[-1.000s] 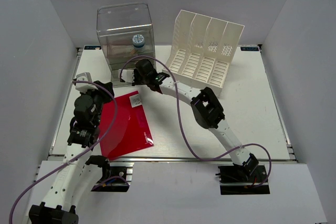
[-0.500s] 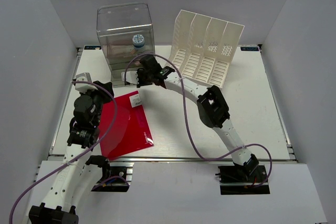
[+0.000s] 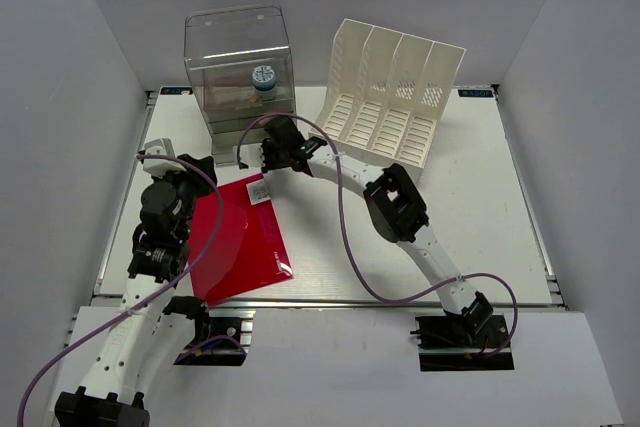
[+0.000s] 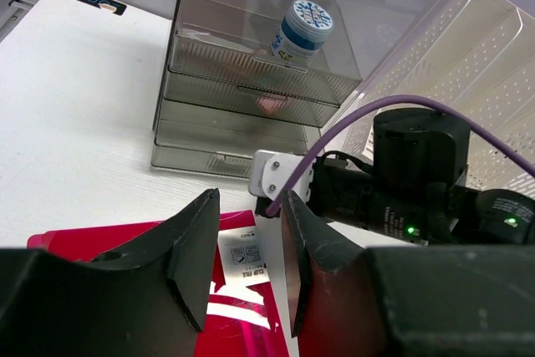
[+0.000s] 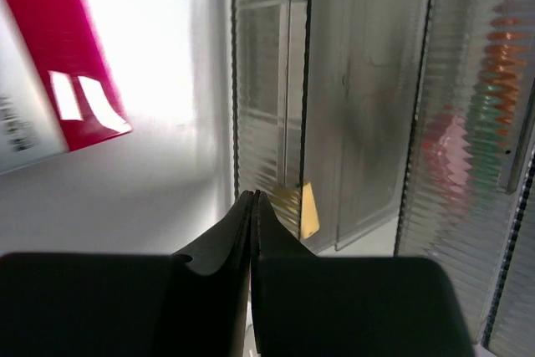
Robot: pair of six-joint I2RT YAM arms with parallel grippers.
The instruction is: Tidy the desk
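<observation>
White desk [image 3: 480,217] beneath both arms: we note the clear drawer box [image 3: 238,67] at its far left, just ahead of the nearer right gripper [image 5: 251,200], jaws pressed together on nothing, while the left gripper [image 4: 249,211] hovers part-spread and empty above the red folder [image 3: 245,242].

- desk [image 3: 480,207]: white top, silver rail edges.
- folder [image 3: 240,247]: glossy crimson red.
- label [image 4: 245,261] on the folder: white with black print.
- drawer box [image 3: 240,57]: clear with a smoky grey tint. The drawer fronts are ribbed, and yellow, pink and orange blurs show through them.
- bottle cap [image 4: 305,18]: blue, its pale top dotted with blue marks.
- file rack [image 3: 390,107]: cream white, patterned with rows of slots and small holes.
- cable [image 3: 345,237]: purple.
- left arm [image 3: 165,212] and right arm [image 3: 430,257]: white links, black joints.
</observation>
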